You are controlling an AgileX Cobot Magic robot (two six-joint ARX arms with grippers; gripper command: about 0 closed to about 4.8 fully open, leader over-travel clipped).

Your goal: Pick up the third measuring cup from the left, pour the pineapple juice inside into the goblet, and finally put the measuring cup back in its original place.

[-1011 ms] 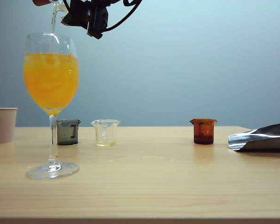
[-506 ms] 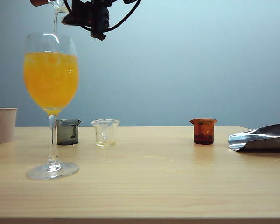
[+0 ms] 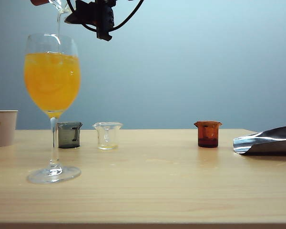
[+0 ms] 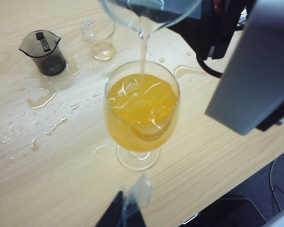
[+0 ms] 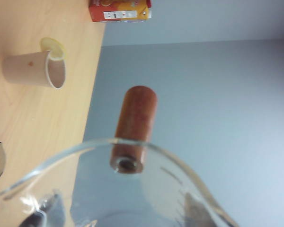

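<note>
table (image 3: 181,191): pale wood, the widest thing here; in my left wrist view it is wet with spilled puddles around the grey cup, so I judge a slow, steady pour matters most.
goblet (image 3: 52,76): stands upright at the left of the exterior view, bowl already filled high with orange drink; I should keep the stream near the middle of the bowl and watch the level against the rim.
right gripper (image 3: 93,12): mine, high above the goblet at the top edge of the exterior view, gripping the third measuring cup; jaws partly closed around its wall, and I should not loosen them while it is tipped.
left gripper (image 4: 125,215): also mine, only dark tips show at the edge of its own view, near the goblet's foot; they stand closed.
third measuring cup (image 4: 149,12): tilted over the goblet, lip pointing down, reddish-brown handle (image 5: 134,130) sticking out from the rim.
original place (image 3: 155,140): the bare gap between the clear flared cup (image 3: 107,135) and the amber cup (image 3: 208,134); that is where the cup goes once drained.
pineapple juice (image 4: 143,52): a thin pale stream falling from the lip into the orange drink; I would hold the tilt until it stops dripping.
</note>
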